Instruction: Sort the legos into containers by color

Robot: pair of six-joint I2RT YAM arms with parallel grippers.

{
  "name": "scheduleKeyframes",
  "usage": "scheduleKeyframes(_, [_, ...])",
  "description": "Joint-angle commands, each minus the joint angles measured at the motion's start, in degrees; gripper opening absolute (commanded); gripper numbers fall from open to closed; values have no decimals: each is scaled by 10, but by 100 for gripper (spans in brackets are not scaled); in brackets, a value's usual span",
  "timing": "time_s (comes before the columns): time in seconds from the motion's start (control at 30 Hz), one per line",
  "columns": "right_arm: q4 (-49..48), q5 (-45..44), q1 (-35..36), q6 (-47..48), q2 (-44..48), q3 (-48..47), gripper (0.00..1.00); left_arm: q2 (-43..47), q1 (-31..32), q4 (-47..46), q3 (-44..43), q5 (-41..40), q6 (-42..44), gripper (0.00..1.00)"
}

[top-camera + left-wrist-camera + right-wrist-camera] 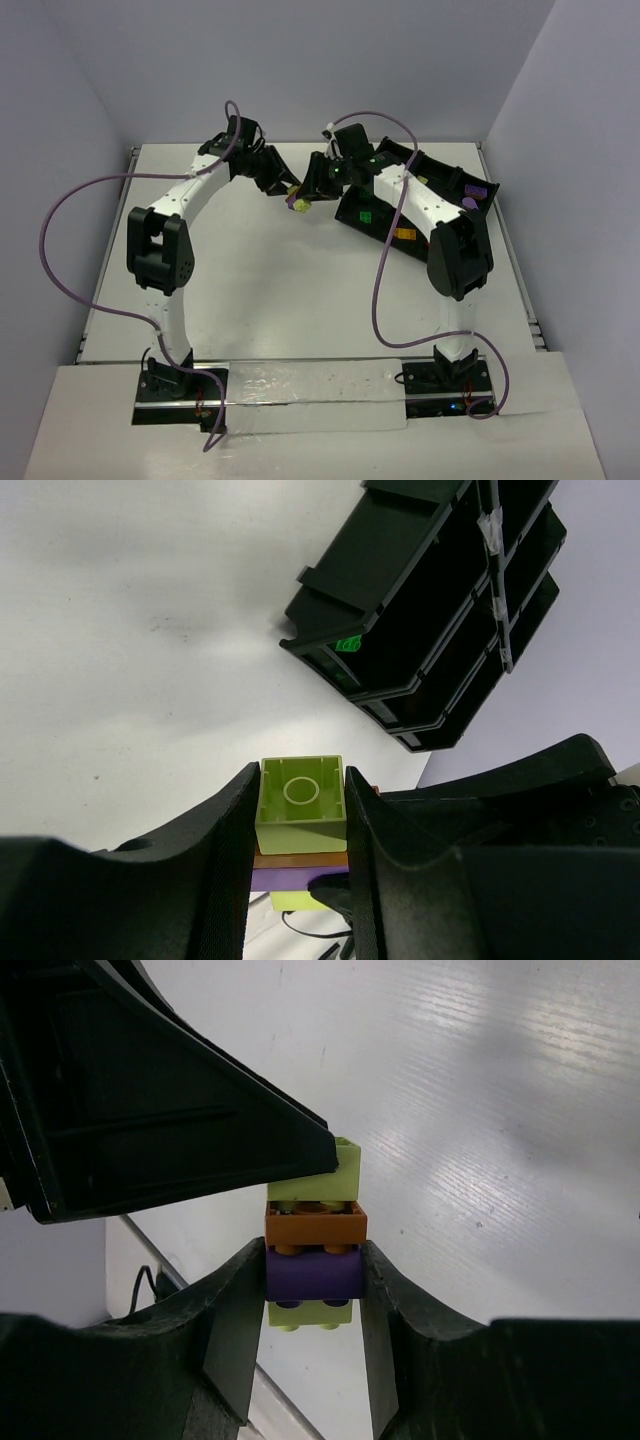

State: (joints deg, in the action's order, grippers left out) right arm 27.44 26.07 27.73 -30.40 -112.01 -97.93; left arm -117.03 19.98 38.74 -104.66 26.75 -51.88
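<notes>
White table (300,290) lies open toward you; your left gripper (300,790) and right gripper (312,1275) both clamp one brick stack (298,203) near the tray (330,650) edge.

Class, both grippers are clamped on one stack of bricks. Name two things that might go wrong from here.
1. The left gripper pinches the yellow-green brick at one end, the right gripper the purple brick. The orange brick between them is held by neither; pulling may split the wrong seam, leaving mixed colours.
2. The other yellow-green brick, past the purple one, is ungripped over the table, away from the tray, and might drop off.
</notes>
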Motion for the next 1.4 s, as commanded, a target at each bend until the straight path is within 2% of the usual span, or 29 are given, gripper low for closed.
scheduleKeyframes(0.0, [-38, 28, 3, 4, 9, 32, 0, 31, -20, -6, -15, 12, 1, 0])
scheduleKeyframes(0.37, [-7, 33, 6, 36, 11, 67, 0, 40, -70, -15, 6, 2, 5, 0])
scheduleKeyframes(0.63, [56, -79, 24, 39, -52, 28, 0, 33, -74, -13, 6, 9, 12, 0])
scheduleKeyframes(0.77, [70, -110, 28, 51, -63, 40, 14, 27, -74, -18, 4, 17, 13, 0])
scheduleKeyframes(0.87, [70, -112, 29, 54, -61, 54, 37, 25, -74, -21, 2, 18, 14, 0])
scheduleKeyframes(0.9, [70, -112, 30, 54, -61, 56, 38, 24, -74, -21, 2, 19, 14, 0])
scheduleKeyframes(0.97, [74, -115, 32, 58, -58, 52, 59, 22, -74, -24, 1, 22, 14, 0])
scheduleKeyframes(1.03, [84, -122, 32, 62, -53, 42, 67, 21, -74, -28, 0, 26, 13, 0])
scheduleKeyframes(1.17, [102, -137, 32, 69, -41, 13, 70, 20, -74, -34, -2, 31, 12, 0])
scheduleKeyframes(1.37, [95, -135, 32, 71, 1, -1, 64, 26, -70, -36, 10, 33, 21, 0])
